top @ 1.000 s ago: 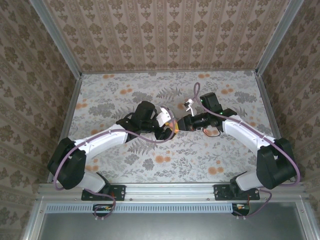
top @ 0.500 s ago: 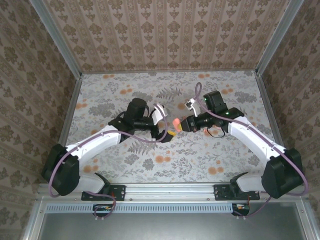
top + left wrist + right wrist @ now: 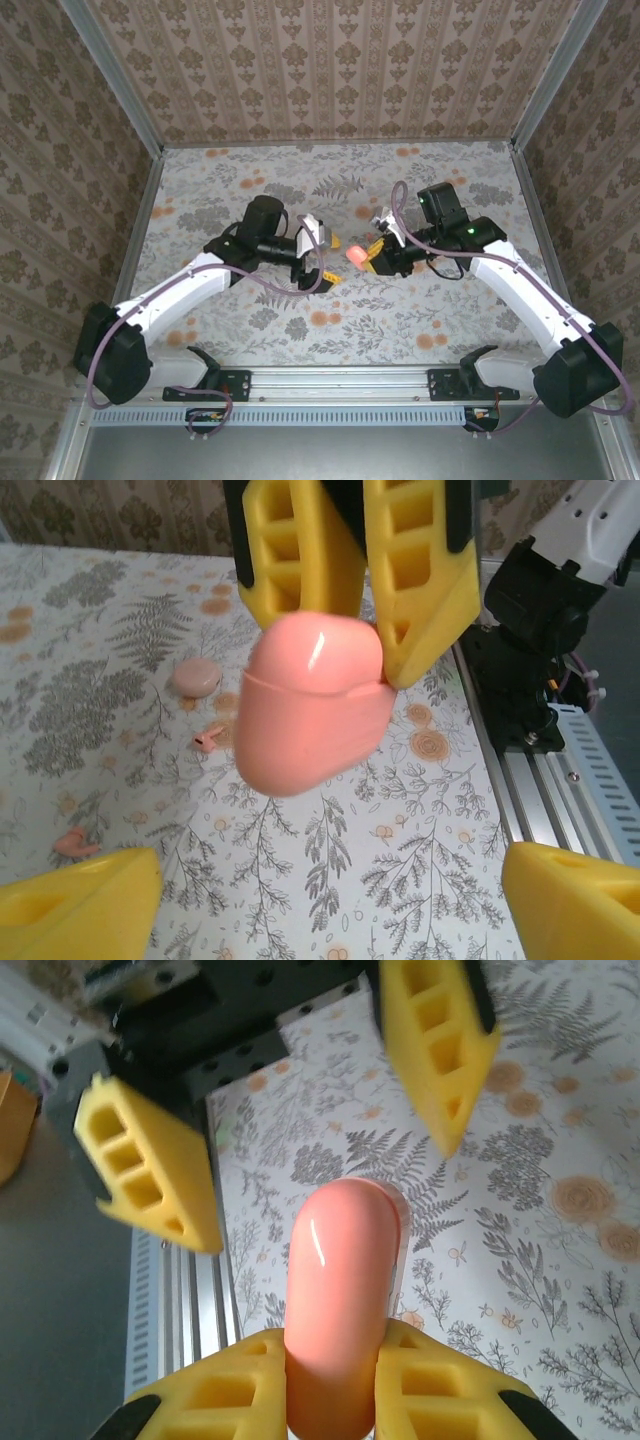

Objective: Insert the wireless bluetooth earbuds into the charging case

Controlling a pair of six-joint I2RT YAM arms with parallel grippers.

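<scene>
The salmon-pink charging case hangs in the air, lid seam closed, and my right gripper is shut on its upper end. From above, the case sits between the two arms over the middle of the table. My left gripper faces it with jaws spread wide and nothing between them; it stands just left of the case. Two tiny pink earbuds lie on the table beyond the case, one nearer it and one further off.
The floral tablecloth carries flat orange flower spots. A metal rail runs along the near table edge, with an arm base beside it. Patterned walls close the back and sides.
My left gripper opened wider and drew back to the left. The right gripper kept the case and shifted slightly right and nearer.
</scene>
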